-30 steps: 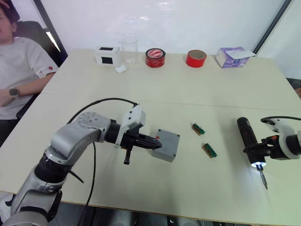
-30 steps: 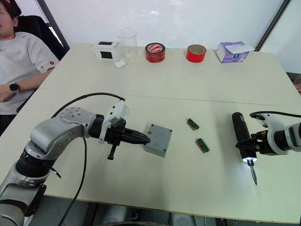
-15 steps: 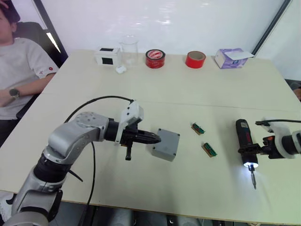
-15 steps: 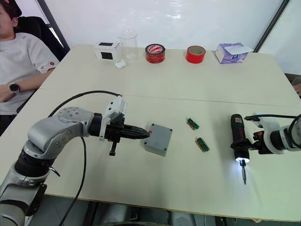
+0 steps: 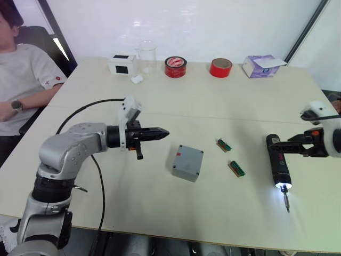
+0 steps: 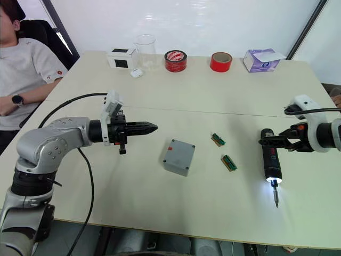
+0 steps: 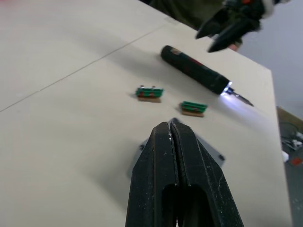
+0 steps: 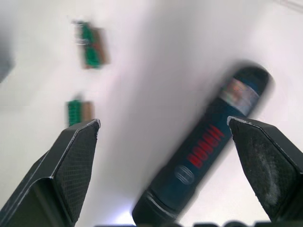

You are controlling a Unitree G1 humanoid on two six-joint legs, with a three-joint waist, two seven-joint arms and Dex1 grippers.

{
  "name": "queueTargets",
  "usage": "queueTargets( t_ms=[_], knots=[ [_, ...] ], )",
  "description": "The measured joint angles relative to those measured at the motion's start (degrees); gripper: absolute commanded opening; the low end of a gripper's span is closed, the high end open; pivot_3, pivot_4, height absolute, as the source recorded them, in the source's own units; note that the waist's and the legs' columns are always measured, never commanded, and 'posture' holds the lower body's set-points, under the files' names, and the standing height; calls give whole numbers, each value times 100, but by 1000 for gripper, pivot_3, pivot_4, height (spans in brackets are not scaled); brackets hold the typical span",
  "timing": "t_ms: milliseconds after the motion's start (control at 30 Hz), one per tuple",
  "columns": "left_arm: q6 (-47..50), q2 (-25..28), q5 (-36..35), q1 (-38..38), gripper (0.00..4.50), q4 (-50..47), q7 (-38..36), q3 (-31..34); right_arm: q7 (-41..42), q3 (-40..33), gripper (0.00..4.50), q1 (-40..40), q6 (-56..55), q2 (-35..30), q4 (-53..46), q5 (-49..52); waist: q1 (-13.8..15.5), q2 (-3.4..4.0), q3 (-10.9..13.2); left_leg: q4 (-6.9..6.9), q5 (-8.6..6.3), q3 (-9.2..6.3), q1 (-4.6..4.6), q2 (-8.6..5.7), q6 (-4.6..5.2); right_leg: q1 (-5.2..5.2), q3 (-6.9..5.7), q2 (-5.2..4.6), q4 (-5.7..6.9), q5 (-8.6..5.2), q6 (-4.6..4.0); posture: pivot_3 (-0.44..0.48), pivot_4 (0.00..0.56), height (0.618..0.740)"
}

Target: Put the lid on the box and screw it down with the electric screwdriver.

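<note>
The grey box (image 6: 179,158) stands mid-table with a red mark near its far-left corner. The lid (image 6: 180,153), a flat plate with corner holes, lies on top of it. My left gripper (image 5: 165,130) is shut and empty, hovering a short way left of the box and pointing at it. In the left wrist view the shut fingers (image 7: 163,161) hide most of the box (image 7: 214,152). The electric screwdriver (image 5: 278,163) lies on the table at the right with its tip light on. My right gripper (image 5: 279,145) is open over its rear end, not touching it, and the screwdriver (image 8: 208,177) shows between the spread fingers.
Two small green-and-brown pieces (image 5: 224,145) (image 5: 237,169) lie between the box and the screwdriver. Along the far edge stand a white-and-black box (image 5: 121,63), a glass beaker (image 5: 145,55), two red tape rolls (image 5: 175,66) (image 5: 220,67) and a purple tissue box (image 5: 261,65). A person (image 5: 21,80) sits at the left.
My left gripper has drawn back to the left, away from the box. My right gripper has let go of the screwdriver, opened and pulled back; the screwdriver now lies on the table.
</note>
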Motion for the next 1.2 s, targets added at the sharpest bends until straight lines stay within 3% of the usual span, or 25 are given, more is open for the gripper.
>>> queueTargets(
  t_ms=[133, 300, 667, 1200],
  knots=[
    [-732, 366, 839, 362, 0, 237, -376, -813, 436, -240, 4460, 1086, -480, 112, -1500, 168, 33, -1, 0, 4, 0, 0, -2, -3, 0, 4, -1, -7, -3, 0, 0, 0, 150, 740],
    [-1278, 155, 1370, 370, 0, 557, -608, -1355, 230, 7, 4460, 1426, -890, 801, -2511, 196, 108, -8, 2, 15, 0, 1, -2, -7, 0, 10, 0, -11, -8, 11, -5, 0, 150, 740],
    [-1746, -392, 2026, 46, 0, 927, -652, -1785, -850, 1657, 4460, 700, -890, 1947, -2675, -374, 133, -9, 2, 16, 2, 0, -3, -6, -3, 7, -1, -8, -5, 14, -8, 0, 150, 740],
    [-2565, -1420, 2597, -591, 0, 2272, -1015, -2022, -998, 1916, 4460, 602, -559, 2704, -2594, -87, 135, -12, 0, 19, 2, -2, -1, -9, -1, 7, -2, -7, 3, 15, -8, 0, 150, 740]
  ],
)
